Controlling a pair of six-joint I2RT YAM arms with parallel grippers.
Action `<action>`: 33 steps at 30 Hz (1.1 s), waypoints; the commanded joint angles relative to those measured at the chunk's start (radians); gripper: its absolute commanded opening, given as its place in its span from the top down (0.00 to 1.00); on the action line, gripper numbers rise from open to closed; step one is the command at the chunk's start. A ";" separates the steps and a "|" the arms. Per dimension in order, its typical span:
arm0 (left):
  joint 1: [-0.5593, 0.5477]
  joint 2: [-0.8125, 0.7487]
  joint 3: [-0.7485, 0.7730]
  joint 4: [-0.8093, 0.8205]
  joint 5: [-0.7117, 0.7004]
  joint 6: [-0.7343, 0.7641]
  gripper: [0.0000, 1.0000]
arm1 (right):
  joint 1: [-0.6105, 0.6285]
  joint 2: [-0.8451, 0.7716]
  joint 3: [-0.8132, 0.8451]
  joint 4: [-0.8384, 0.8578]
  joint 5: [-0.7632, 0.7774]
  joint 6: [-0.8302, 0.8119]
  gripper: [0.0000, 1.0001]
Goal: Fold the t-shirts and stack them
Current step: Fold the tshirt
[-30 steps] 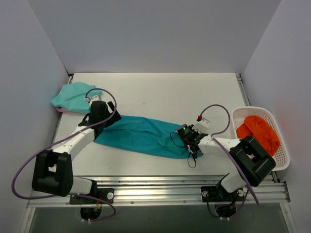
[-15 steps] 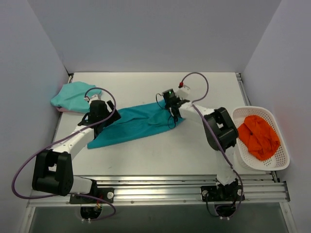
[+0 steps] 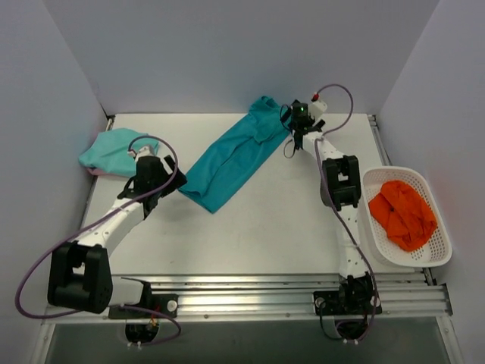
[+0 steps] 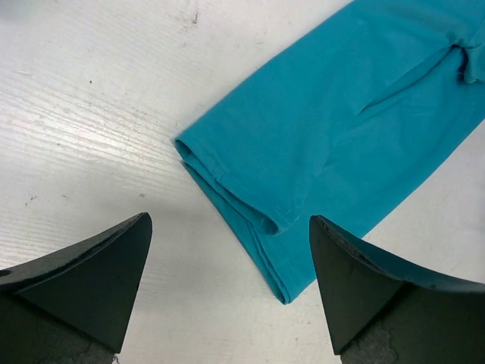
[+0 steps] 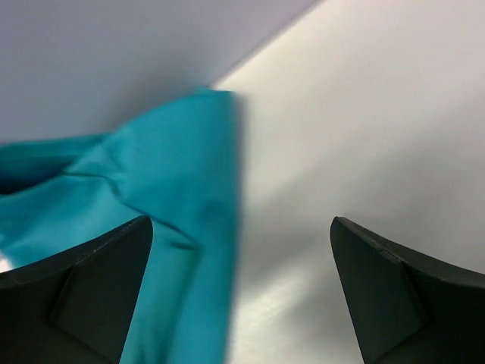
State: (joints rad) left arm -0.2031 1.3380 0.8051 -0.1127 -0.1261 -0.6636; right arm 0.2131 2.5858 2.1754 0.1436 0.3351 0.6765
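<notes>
A deep teal cloth t-shirt (image 3: 231,155), folded into a long strip, lies diagonally across the white tabletop (image 3: 265,220), its near end left of centre and its far end at the back wall. A paler mint-turquoise cloth t-shirt (image 3: 114,149) lies folded in the far left corner, well apart from it. The left end effector (image 3: 168,182) is just beside the strip's near end; the right end effector (image 3: 298,121) is just right of its far end. At the tabletop's right edge stands a white plastic slotted basket (image 3: 409,256) with a crumpled orange cloth (image 3: 402,214) in it.
</notes>
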 commanded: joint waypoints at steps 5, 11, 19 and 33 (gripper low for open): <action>0.004 -0.051 0.042 -0.010 0.008 0.013 0.06 | 0.019 -0.469 -0.363 0.016 0.107 -0.002 0.00; 0.004 -0.094 0.032 -0.021 0.009 0.007 0.06 | 0.211 -0.769 -0.769 0.057 0.087 0.156 0.00; 0.005 -0.091 0.054 -0.061 0.022 0.009 0.06 | 0.466 -0.705 -0.911 0.129 -0.142 0.331 0.00; 0.025 -0.108 0.034 -0.053 0.028 0.004 0.06 | 0.695 -0.551 -0.936 0.195 -0.126 0.446 0.00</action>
State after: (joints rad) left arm -0.1856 1.2453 0.8112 -0.1776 -0.1143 -0.6651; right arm 0.8906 1.9839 1.2060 0.3107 0.2146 1.0760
